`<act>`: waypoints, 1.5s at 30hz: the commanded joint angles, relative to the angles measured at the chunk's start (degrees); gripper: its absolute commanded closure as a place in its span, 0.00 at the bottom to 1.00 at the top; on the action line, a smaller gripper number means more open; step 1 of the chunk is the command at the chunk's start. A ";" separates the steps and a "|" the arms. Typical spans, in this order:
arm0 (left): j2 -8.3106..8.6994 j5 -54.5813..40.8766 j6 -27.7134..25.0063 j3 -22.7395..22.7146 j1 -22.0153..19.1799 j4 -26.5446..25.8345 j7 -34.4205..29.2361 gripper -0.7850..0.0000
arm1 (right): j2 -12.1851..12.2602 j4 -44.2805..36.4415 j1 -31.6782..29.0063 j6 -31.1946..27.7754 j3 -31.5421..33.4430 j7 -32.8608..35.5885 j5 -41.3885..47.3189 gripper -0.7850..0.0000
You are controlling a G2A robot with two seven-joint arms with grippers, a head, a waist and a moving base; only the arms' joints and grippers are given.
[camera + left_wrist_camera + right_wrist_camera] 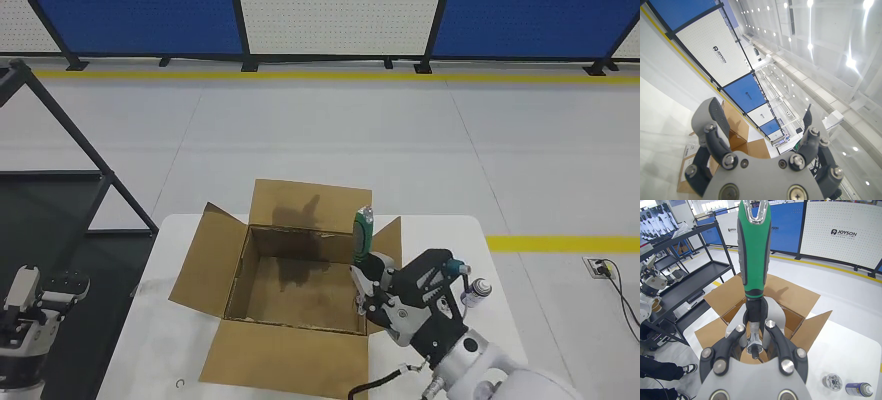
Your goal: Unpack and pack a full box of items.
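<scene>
- Box (300,290): open cardboard, all four flaps folded outward, sits mid-tabletop (160,340).
- Green-handled hand tool (754,256): upright, handle end up, metal head down. In the top view it sits over the box's right-hand wall, just inside the right flap.
- Right gripper (755,311): fingers clenched on the tool's black neck just below the green grip; the metal head hangs between the finger bases.
- Left gripper (762,111): fingers spread wide, nothing between them. It's off the tabletop's left edge, well apart from the box, aimed up toward the ceiling.
- Spray can (857,388) and a small round metal part (831,381): on the tabletop right of the box, just beside each other, near the right arm.
- Black shelf rack (696,270): on the floor left of the tabletop.
</scene>
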 commanded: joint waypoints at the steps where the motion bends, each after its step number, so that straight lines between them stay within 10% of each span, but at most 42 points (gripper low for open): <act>1: 0.00 0.00 0.00 0.00 0.00 0.00 0.00 0.00 | 0.00 0.00 0.00 -0.01 0.00 -0.01 0.00 1.00; 10: 0.00 0.00 0.00 0.00 0.00 0.00 0.00 0.00 | 0.50 0.00 -1.14 -0.31 2.84 -0.78 0.82 1.00; 29: 0.00 0.00 0.00 0.00 0.00 0.00 0.00 0.00 | 3.58 0.00 -15.86 3.64 39.91 10.47 16.09 1.00; 45: 0.00 0.00 0.00 0.00 0.00 0.00 0.00 0.00 | 4.21 0.00 -21.53 10.65 42.52 17.79 18.46 1.00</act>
